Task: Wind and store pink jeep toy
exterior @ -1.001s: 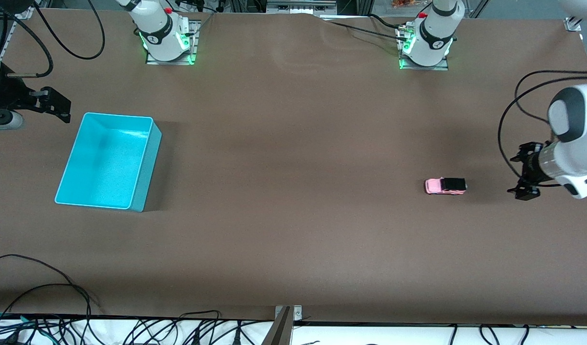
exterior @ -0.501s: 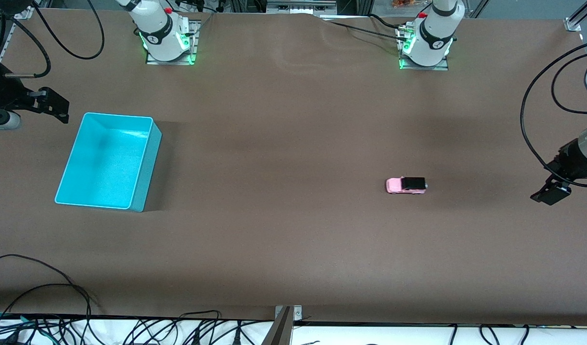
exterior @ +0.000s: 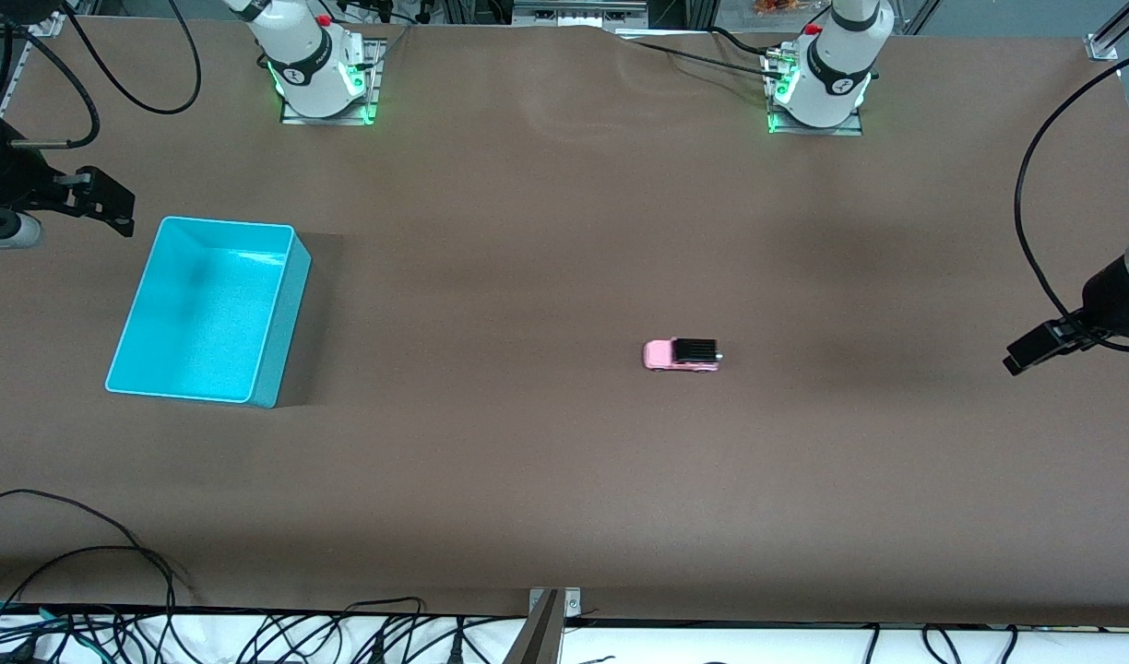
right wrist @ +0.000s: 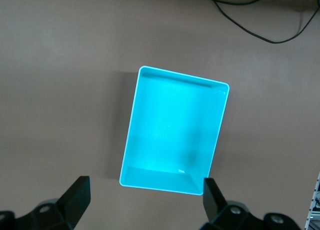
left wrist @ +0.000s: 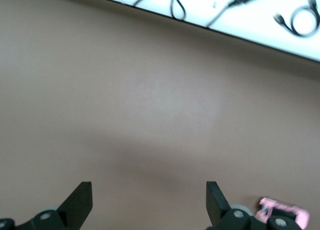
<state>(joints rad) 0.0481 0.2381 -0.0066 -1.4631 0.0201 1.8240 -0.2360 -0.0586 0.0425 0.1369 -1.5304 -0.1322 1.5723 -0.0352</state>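
1. While the right gripper hangs over the bench at the right arm's end, its jaws stand released, gripping nothing; the cyan bin sits below them.
2. Pink jeep toy stands on its wheels mid-bench, well apart from both jaws, outside the bin.
3. Left gripper over the left arm's end: jaws released, empty; jeep just beside one fingertip in its wrist view.
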